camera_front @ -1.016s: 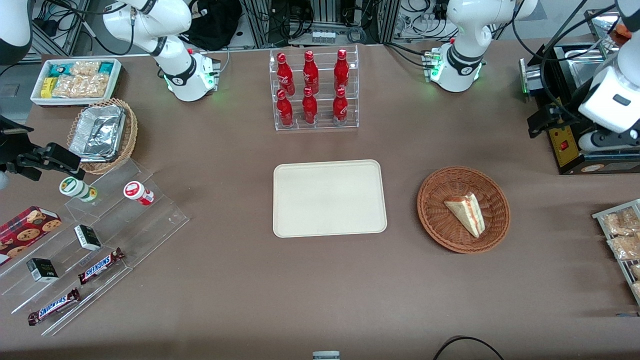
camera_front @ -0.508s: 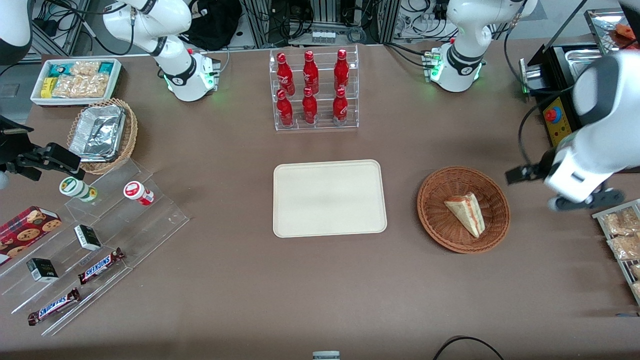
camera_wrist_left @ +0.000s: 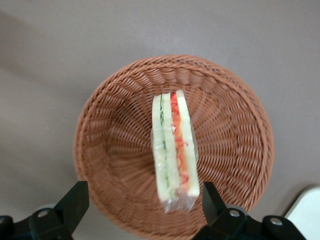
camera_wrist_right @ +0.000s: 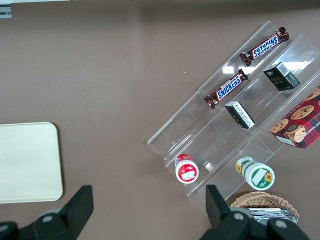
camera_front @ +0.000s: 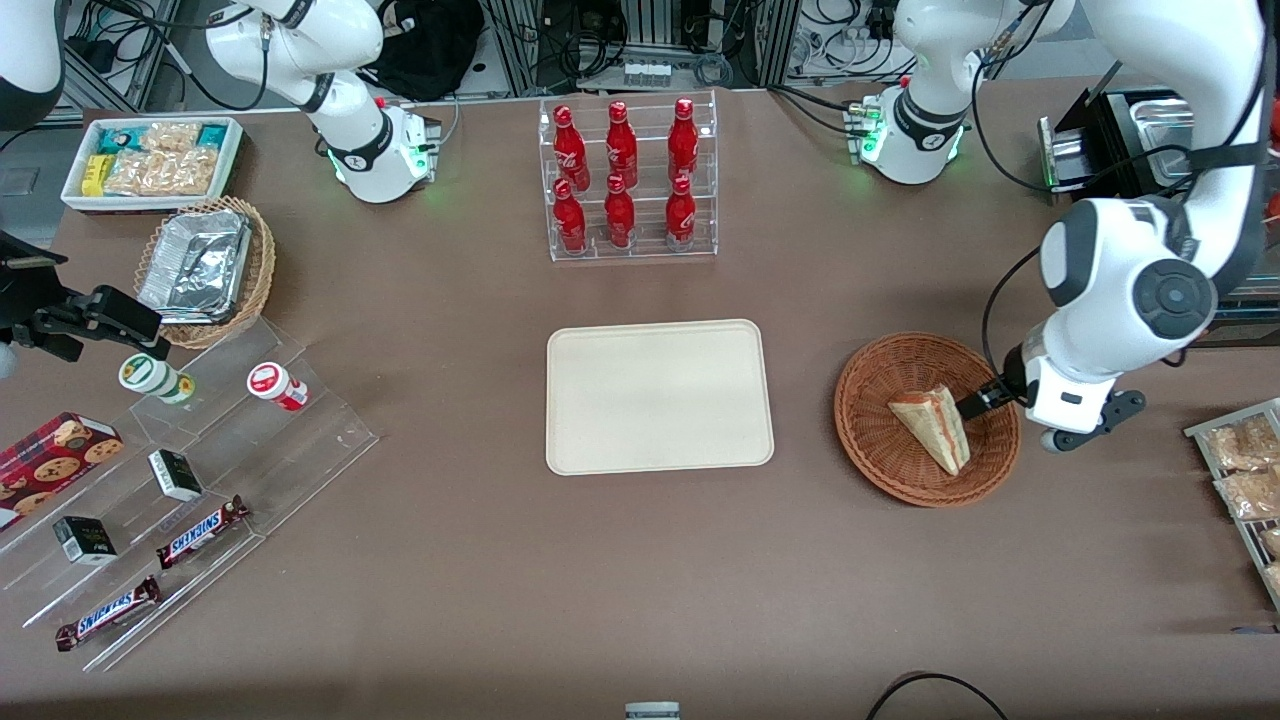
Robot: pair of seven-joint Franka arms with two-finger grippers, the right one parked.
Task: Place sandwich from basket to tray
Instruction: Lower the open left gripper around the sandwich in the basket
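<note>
The sandwich (camera_front: pixel 932 427), a plastic-wrapped white bread wedge with a red and green filling stripe, lies in the round reddish-brown wicker basket (camera_front: pixel 880 470). My left gripper (camera_front: pixel 978 402) hangs well above the basket's rim on the working arm's side, still high above the sandwich. In the left wrist view the sandwich (camera_wrist_left: pixel 174 150) rests in the middle of the basket (camera_wrist_left: pixel 100 105). The gripper (camera_wrist_left: pixel 142 200) is open there, its black fingers (camera_wrist_left: pixel 75 200) wide apart with nothing between them. The cream-beige tray (camera_front: pixel 660 395) lies flat beside the basket, toward the parked arm, and it also shows in the right wrist view as the tray (camera_wrist_right: pixel 25 162).
A clear rack of red bottles (camera_front: pixel 625 180) stands farther from the front camera than the tray. A rack of snack packets (camera_front: pixel 1240 470) sits at the working arm's end. A stepped acrylic stand (camera_front: pixel 190 470), a foil-lined basket (camera_front: pixel 205 270) and a white bin (camera_front: pixel 150 160) lie at the parked arm's end.
My left arm has swung in from the working arm's end of the table and come down, bringing the gripper to well above the basket's rim. The sandwich, basket and tray have not moved.
</note>
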